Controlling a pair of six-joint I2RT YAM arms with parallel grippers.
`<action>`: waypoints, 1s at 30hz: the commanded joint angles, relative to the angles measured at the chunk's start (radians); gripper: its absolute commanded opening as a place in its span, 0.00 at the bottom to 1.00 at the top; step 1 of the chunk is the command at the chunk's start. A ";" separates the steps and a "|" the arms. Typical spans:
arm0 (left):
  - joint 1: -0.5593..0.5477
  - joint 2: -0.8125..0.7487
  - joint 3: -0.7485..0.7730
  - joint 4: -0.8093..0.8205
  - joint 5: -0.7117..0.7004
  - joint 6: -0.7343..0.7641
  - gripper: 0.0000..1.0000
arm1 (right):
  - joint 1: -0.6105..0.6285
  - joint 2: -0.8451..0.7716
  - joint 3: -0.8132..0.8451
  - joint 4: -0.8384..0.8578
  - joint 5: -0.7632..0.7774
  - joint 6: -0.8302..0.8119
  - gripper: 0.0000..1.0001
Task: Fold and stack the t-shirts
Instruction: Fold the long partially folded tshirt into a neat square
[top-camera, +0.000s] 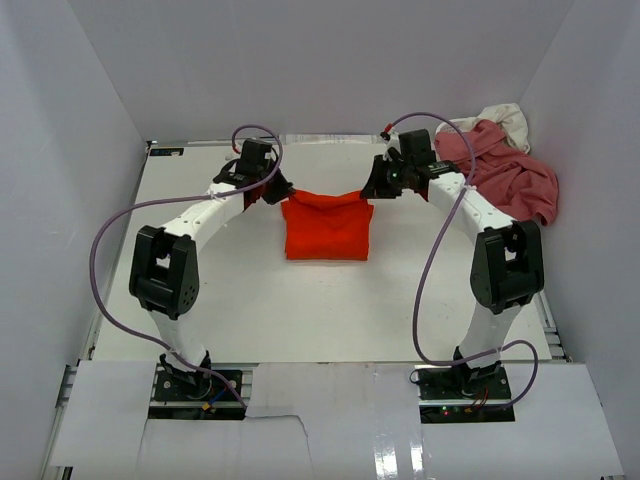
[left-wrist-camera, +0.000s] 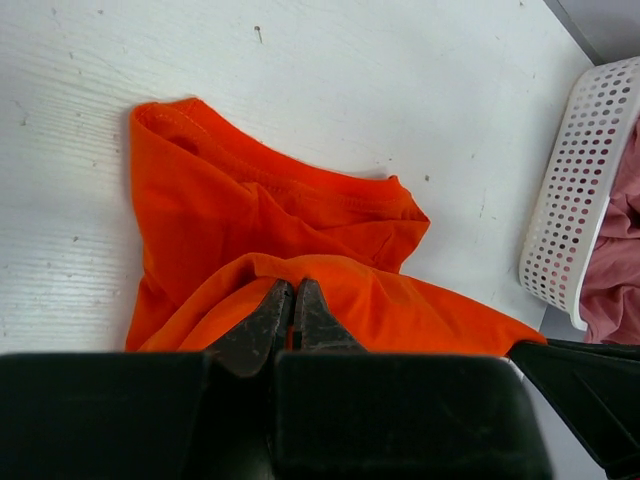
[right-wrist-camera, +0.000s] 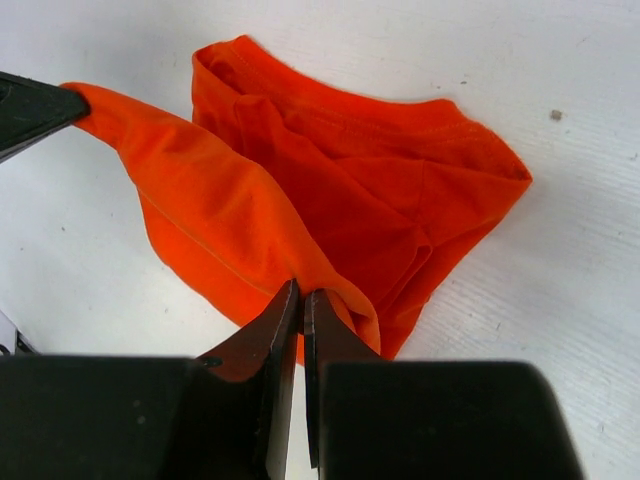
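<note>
A bright orange-red t-shirt (top-camera: 327, 228) lies partly folded on the white table, its far edge lifted between my two grippers. My left gripper (top-camera: 276, 190) is shut on the shirt's far left corner; in the left wrist view the jaws (left-wrist-camera: 293, 288) pinch an orange fold (left-wrist-camera: 400, 300). My right gripper (top-camera: 372, 190) is shut on the far right corner, and its wrist view shows the tips (right-wrist-camera: 301, 292) clamped on the cloth (right-wrist-camera: 330, 190). The left gripper's dark tip shows at that view's left edge holding the other corner. A rose-pink t-shirt (top-camera: 505, 172) and a cream-white one (top-camera: 505, 118) sit heaped at the far right.
A white perforated basket (left-wrist-camera: 580, 190) holds the pink cloth at the table's far right corner. White walls close in the table (top-camera: 330, 310) on three sides. Purple cables loop off both arms.
</note>
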 joint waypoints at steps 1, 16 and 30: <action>0.010 0.023 0.058 0.018 -0.019 -0.009 0.00 | -0.021 0.054 0.079 0.053 -0.047 -0.021 0.08; 0.052 0.149 0.139 0.029 -0.025 -0.026 0.00 | -0.050 0.252 0.252 0.083 -0.078 -0.012 0.08; 0.052 0.198 0.208 0.046 -0.025 -0.003 0.96 | -0.059 0.200 0.191 0.211 0.013 0.009 0.41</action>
